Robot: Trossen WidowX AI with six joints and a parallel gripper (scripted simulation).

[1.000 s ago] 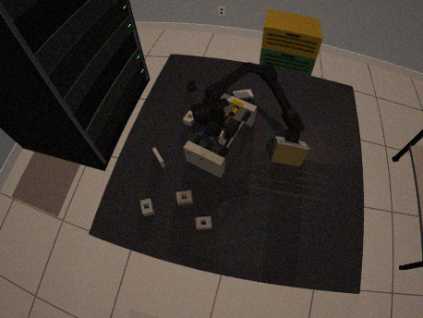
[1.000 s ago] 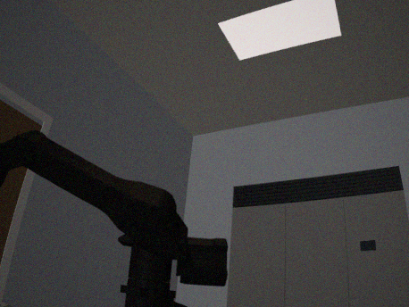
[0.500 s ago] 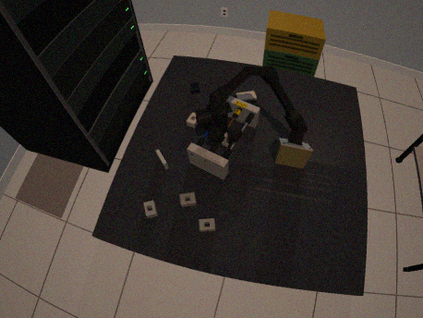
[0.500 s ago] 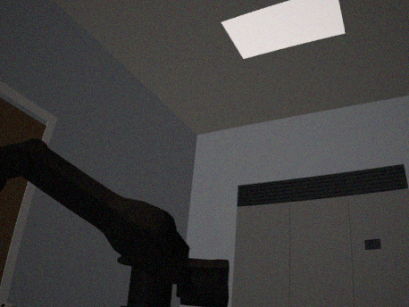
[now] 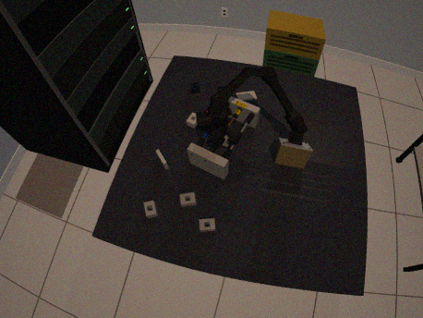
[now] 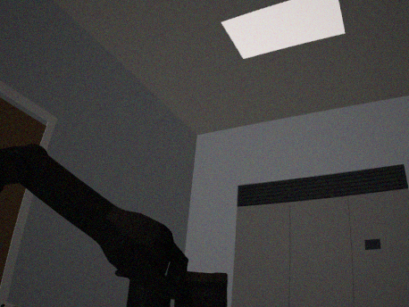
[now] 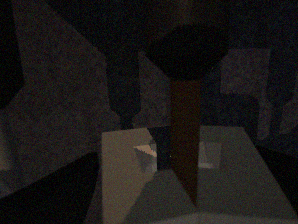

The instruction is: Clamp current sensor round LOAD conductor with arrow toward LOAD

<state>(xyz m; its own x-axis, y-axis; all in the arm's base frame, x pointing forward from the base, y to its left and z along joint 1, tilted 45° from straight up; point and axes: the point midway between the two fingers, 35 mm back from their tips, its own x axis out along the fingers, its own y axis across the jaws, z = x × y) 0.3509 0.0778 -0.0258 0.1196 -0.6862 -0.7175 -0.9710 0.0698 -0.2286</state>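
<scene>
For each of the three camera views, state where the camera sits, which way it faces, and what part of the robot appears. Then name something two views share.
Top: mounted high, looking down at the dark mat, server rack and yellow-green box; the whole arm shows.
Exterior: low down, tilted up at the ceiling light and wall cupboard; only the arm's dark silhouette shows.
Wrist: on the arm, close above the pale sensor block and brown conductor; the gripper is open and its dark fingers show on either side of the block.
Shared: top and exterior both show the arm.
</scene>
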